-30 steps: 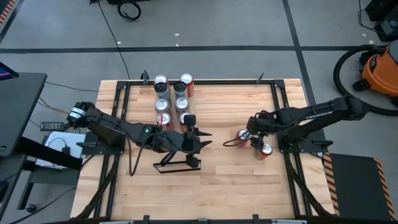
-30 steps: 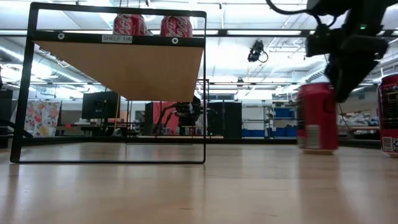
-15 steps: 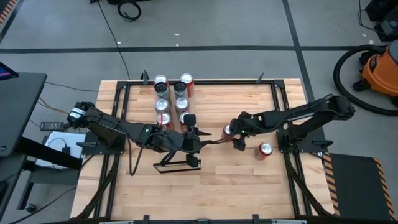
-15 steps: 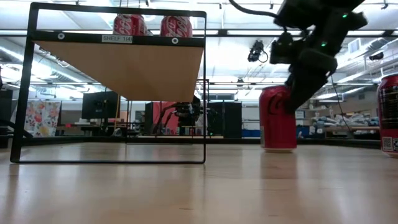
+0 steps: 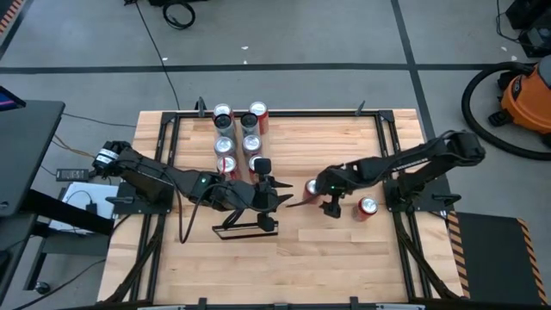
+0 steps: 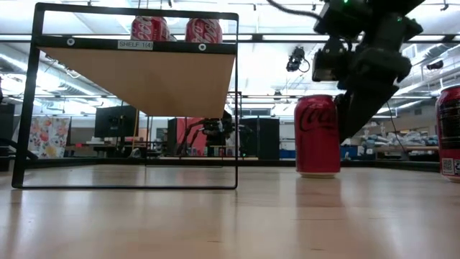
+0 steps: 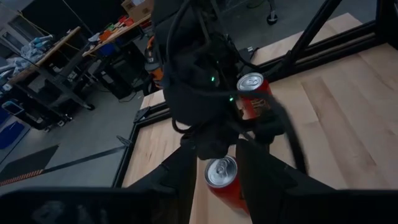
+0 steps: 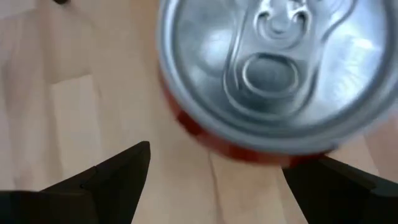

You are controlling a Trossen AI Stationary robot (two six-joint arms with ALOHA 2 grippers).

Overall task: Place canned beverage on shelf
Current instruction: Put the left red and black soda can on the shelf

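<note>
A red can with black script stands on the pale-wood table, silver-topped.

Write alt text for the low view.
A red can stands upright on the wooden table, with the right gripper close beside it. To the side, a black-framed shelf carries two more red cans on top.

Right claw low, fingers spread wide; left claw mid-table.

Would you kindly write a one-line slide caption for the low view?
Red can upright on the table, right gripper beside it, shelf holding two cans.
</note>
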